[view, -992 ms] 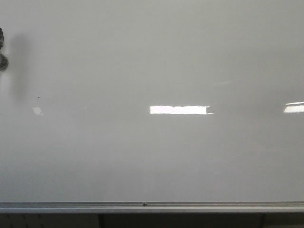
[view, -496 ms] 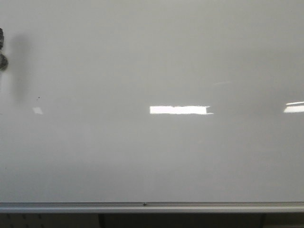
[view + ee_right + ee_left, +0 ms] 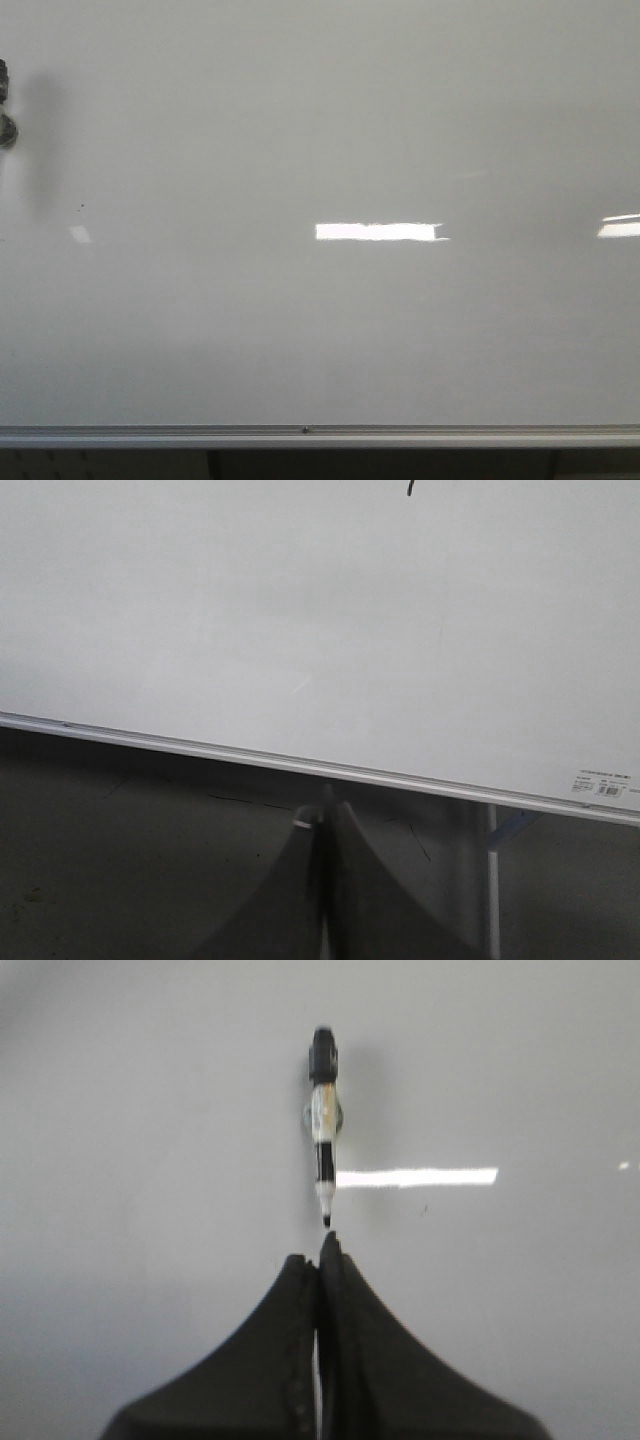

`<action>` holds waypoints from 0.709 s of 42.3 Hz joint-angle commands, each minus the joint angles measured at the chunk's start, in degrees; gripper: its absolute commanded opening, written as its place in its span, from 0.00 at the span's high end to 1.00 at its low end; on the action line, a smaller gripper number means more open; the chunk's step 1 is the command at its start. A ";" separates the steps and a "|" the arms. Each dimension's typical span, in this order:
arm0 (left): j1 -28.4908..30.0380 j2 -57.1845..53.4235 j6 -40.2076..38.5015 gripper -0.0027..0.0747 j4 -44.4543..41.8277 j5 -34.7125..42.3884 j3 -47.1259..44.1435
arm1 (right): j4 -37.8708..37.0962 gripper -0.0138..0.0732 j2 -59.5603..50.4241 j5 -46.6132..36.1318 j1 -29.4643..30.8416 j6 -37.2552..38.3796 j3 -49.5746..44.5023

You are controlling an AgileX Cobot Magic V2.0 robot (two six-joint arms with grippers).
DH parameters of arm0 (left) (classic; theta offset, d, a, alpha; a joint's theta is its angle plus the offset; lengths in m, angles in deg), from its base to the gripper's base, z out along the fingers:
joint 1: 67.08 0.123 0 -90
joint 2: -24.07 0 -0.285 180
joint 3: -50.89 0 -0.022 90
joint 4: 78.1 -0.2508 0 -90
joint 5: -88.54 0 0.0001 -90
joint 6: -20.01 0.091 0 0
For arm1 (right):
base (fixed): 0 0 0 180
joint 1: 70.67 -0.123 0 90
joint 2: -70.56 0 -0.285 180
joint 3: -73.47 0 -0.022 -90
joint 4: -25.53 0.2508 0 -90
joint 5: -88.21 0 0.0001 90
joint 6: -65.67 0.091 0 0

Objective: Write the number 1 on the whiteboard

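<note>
Facing the whiteboard (image 3: 320,130), left hand (image 3: 320,1245) pressed together near marker (image 3: 323,1120), right hand (image 3: 325,815) closed.

Whiteboard (image 3: 320,130) smooth, glossy, mirroring lights; rail (image 3: 320,436) brushed silver metal; left claw (image 3: 320,1250) matt black, plastic-looking.

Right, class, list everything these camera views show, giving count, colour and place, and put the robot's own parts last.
whiteboard: one, glossy pale grey-white, fills the front view.
aluminium rail: one, silver, along the board's lower edge.
marker: one, black and clear, on the board ahead of the left fingers.
dark stroke: one, black, at the right wrist view's edge.
label: one, white, board's lower corner.
left gripper: one, black, shut.
right gripper: one, black, shut, below the rail.
</note>
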 commanded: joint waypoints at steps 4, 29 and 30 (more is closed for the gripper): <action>0.51 -1.05 -0.05 0.99 -0.05 7.52 -1.19 | -1.29 0.95 0.49 -3.20 0.51 -0.11 1.34; 2.00 -1.05 -0.05 0.99 -0.05 7.52 -1.19 | -1.29 0.95 0.49 -3.19 0.51 -0.11 1.34; 2.00 -1.05 -0.05 0.99 -0.05 7.52 -1.19 | -1.29 0.95 0.49 -3.19 0.51 -0.11 1.34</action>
